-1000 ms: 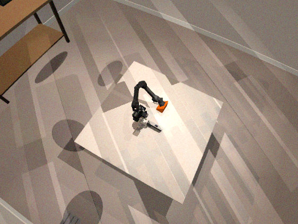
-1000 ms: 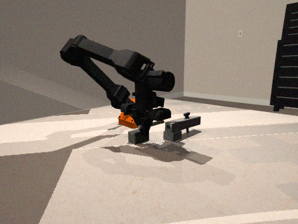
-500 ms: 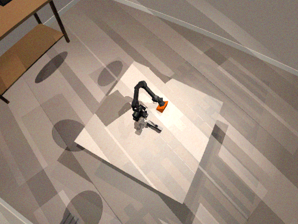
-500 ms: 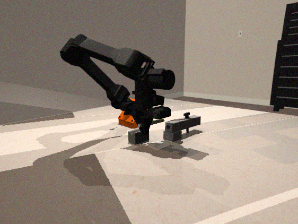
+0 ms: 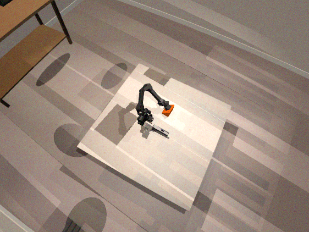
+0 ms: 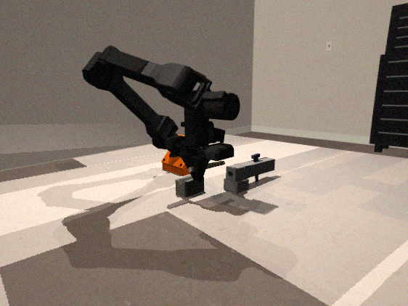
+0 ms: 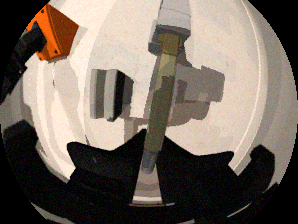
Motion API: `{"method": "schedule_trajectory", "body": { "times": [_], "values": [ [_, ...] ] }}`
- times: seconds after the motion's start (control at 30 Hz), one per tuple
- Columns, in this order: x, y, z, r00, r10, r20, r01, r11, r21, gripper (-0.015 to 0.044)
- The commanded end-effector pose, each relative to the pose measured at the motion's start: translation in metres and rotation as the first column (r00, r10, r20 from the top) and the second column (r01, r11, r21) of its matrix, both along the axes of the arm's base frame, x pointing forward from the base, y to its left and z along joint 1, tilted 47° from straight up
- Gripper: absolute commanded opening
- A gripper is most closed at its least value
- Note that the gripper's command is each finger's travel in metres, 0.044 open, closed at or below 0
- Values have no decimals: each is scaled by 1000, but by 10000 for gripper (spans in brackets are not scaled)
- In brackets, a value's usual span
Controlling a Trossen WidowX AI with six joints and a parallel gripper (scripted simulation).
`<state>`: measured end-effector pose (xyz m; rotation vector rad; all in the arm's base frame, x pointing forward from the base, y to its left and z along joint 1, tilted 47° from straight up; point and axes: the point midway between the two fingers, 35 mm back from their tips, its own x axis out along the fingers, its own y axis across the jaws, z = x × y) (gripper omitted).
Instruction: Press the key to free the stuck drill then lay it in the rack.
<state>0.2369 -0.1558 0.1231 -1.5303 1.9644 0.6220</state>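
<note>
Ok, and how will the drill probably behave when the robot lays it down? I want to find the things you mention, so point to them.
The drill [image 6: 216, 165] [image 7: 162, 100] is probably stiff, as it looks straight along its length. It may tip or swing a little, being held near one end. It could roll, since it is long and slim.
</note>
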Motion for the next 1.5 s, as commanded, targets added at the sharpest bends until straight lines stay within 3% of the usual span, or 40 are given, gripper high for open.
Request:
{"method": "schedule_trajectory", "body": {
  "times": [0.0,0.67,1.47],
  "values": [
    [2,1,2,1000,-1,8,1,1000,-1,0],
    [3,4,7,1000,-1,8,1,1000,-1,0],
    [-34,5,8,1000,-1,7,1,1000,-1,0]
  ]
}}
